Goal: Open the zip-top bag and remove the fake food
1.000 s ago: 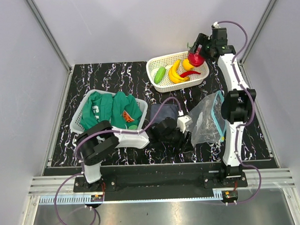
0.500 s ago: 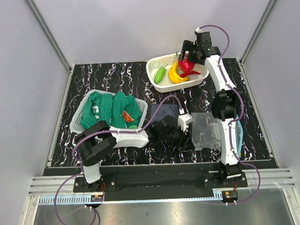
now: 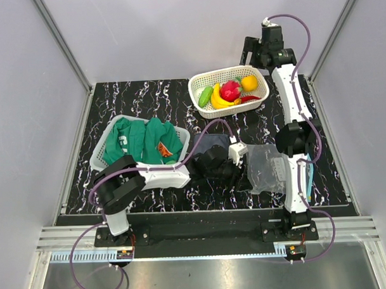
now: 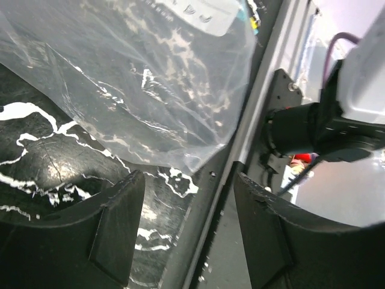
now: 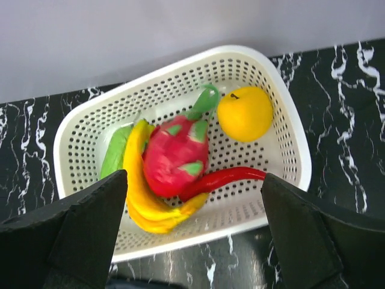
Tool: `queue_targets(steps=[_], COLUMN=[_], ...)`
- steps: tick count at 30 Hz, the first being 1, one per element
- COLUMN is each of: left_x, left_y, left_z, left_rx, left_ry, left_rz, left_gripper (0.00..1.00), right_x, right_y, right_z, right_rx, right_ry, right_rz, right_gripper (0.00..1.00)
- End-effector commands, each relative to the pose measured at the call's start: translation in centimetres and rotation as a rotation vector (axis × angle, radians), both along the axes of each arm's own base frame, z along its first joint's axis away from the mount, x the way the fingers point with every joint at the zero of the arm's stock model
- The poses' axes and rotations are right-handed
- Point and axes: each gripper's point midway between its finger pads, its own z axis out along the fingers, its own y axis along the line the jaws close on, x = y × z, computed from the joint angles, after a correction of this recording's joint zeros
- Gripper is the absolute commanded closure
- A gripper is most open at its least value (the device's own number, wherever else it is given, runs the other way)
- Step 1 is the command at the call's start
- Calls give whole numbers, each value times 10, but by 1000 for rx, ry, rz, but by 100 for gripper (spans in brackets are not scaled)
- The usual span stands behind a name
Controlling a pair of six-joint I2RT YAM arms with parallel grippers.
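Note:
The fake food lies in a white perforated basket at the back: red-pink fruit, banana, green vegetable, red chili and a yellow-orange piece. My right gripper hangs open above the basket, holding nothing. The clear zip-top bag lies slack on the table by the right arm, its teal strip at the right. My left gripper stands open at the bag's near corner, nothing between its fingers.
A white basket of green clothing sits at the left. A dark folded cloth lies under the left arm. The table's front edge and metal rail run just past the bag's corner.
The right gripper carried the red-pink fruit over the basket, let it go there, opened wide and drew up and back. The bag sank flat. The left arm barely moved.

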Motion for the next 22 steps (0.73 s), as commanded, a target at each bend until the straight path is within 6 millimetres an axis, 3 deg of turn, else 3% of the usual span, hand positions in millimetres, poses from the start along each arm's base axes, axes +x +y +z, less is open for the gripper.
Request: queue_targets(steps=[1,2,3,4,5,6,8,10,11,12,13,14,15,16,17,18,19,20,21,22], left_x=[3,3,2,2,3,3,8,11,14,14,21,24,23,30,30,27,32,30,30,28], left_y=[11,16,20,24,29,34,41,53,58,68,74,80,90,99,105,114,127,140,148,160], left_z=[70,72,86,90,90,103,110,121,124,127,130,131,135,136,137,151,139,154,169,149], left_rx=[-108,-107,-134,-139,-138,-161,-181,-219,-228,-241,-254,-260,-276,-284,-296,-348,-353,-426,-524,-533], left_ry=[-100,-106,-123,-125,-125,-135,-134,-142,-146,-144,-155,-156,-149,-156,-159,-158,-158,-167,-175,-160], left_rz=[17,25,32,41,54,63,103,161,189,225,282,313,348,404,429,450,518,549,573,606], left_gripper=[34,32,30,24,21,18,16,9,7,6,4,3,1,1,1,1,1,1,1,1], right_x=[-47,-57,-69,-86,-98,-123,-144,-183,-205,-220,-234,-254,-271,-282,-299,-309,-317,-327,-343,-354], right_y=[-7,-7,-8,-7,-6,-3,10,28,30,34,42,44,48,52,52,55,57,57,63,68], right_z=[51,49,26,44,41,34,31,20,-12,7,3,-23,-6,-7,-33,-8,-6,-16,0,6], right_rx=[50,62,61,98,110,116,134,157,158,188,232,247,290,322,329,369,409,424,464,495], right_ry=[-5,19,91,75,96,138,125,126,195,123,133,192,132,123,159,40,18,29,-14,-27], right_rz=[-65,-74,-85,-94,-93,-88,-41,38,50,75,109,123,165,188,202,248,253,257,321,363], right_gripper=[0,0,0,0,0,0,0,0,0,0,0,0,1,0,0,0,0,0,0,0])
